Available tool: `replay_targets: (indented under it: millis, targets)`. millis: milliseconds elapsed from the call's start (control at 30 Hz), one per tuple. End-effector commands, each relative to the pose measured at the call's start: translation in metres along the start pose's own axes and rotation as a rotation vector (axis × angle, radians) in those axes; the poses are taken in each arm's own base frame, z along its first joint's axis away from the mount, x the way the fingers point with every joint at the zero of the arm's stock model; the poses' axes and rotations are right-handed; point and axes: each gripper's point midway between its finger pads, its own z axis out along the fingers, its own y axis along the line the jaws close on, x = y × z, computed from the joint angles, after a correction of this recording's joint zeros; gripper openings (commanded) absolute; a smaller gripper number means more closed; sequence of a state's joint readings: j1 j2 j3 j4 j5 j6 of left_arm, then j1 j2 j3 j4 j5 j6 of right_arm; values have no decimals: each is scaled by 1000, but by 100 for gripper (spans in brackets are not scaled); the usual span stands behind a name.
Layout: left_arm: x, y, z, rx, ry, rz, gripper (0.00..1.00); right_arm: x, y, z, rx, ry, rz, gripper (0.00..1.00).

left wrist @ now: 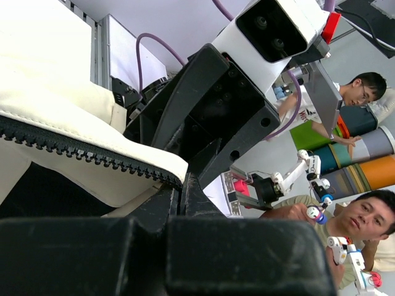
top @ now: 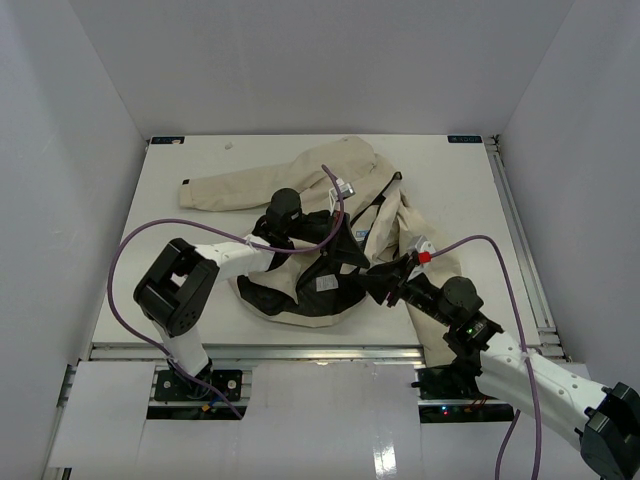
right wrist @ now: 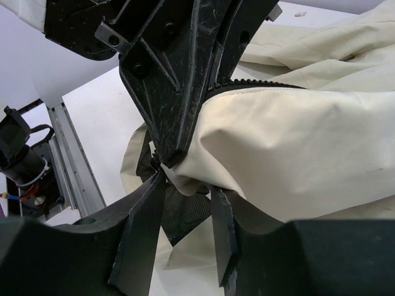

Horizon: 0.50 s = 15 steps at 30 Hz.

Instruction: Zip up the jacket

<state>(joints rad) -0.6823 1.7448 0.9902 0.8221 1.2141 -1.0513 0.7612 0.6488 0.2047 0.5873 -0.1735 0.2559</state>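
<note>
Cream jacket (top: 300, 180) lies crumpled mid-frame on the white bench (top: 170, 210), one sleeve (top: 230, 188) out to the upper left, black lining (top: 300, 300) showing at its lower edge. Left hand (top: 345, 248) is clenched on the jacket's zipper edge (left wrist: 80, 151). Right hand (right wrist: 188, 185) meets it just right of centre, fingers (right wrist: 145, 234) apart either side of the cloth corner. It seems not to be pinching it, but the view is tight.
</note>
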Motion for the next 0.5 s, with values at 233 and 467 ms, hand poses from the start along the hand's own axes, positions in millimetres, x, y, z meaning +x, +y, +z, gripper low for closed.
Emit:
replay_targets:
  millis: [233, 467]
  targets:
    - [3, 3, -7, -11, 10, 67, 0, -34, 20, 0, -97, -120, -22, 25]
    - [0, 17, -11, -61, -11, 84, 0, -33, 19, -1, -89, -122, -14, 14]
